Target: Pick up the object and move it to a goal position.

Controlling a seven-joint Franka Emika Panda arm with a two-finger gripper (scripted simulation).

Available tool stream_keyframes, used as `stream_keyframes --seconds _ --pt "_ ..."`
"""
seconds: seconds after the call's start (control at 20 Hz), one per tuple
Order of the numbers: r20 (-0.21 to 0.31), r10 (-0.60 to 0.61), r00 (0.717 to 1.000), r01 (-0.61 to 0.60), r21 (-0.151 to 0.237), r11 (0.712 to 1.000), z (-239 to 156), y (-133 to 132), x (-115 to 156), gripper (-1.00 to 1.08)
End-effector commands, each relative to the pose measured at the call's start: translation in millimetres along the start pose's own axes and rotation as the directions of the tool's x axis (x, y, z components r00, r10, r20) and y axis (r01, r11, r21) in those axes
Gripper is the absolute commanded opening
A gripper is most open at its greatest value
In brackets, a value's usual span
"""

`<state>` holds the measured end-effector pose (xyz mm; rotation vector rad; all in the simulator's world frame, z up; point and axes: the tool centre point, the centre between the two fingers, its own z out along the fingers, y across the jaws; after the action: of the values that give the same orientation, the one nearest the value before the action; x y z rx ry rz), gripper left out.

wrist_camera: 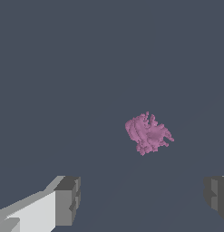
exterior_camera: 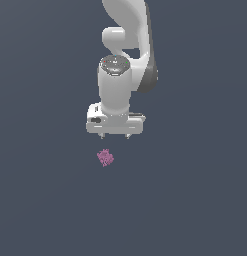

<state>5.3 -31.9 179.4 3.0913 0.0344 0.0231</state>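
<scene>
The object is a small lumpy pink-purple clump (exterior_camera: 105, 157) lying on the dark grey floor. It also shows in the wrist view (wrist_camera: 148, 133). My gripper (exterior_camera: 115, 136) hangs from the white arm, pointing down, above the clump and a little toward the exterior view's right of it. Its jaws stand wide apart and hold nothing. In the wrist view my gripper (wrist_camera: 143, 201) shows only its two grey fingertips (wrist_camera: 68, 199) at the picture's edge, with the clump apart from them and not between them.
The white arm (exterior_camera: 122, 60) rises behind the gripper toward the top of the exterior view. The flat dark grey floor (exterior_camera: 195, 200) fills both views.
</scene>
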Motion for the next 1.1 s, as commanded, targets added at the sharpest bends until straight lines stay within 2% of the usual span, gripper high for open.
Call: stream_keyframes --seconds 0.0,0.5,1.05 --pt "0.001 -0.017 1.0 0.017 0.001 1.0 3.0 1.9 0.9 1.0" --pt "0.005 -0.158 0.987 0.158 0.012 0.987 28.6 15.5 8.1 1.0" --pt "-0.001 -0.371 0.929 0.371 0.037 0.928 70.6 37.0 16.2 1.0"
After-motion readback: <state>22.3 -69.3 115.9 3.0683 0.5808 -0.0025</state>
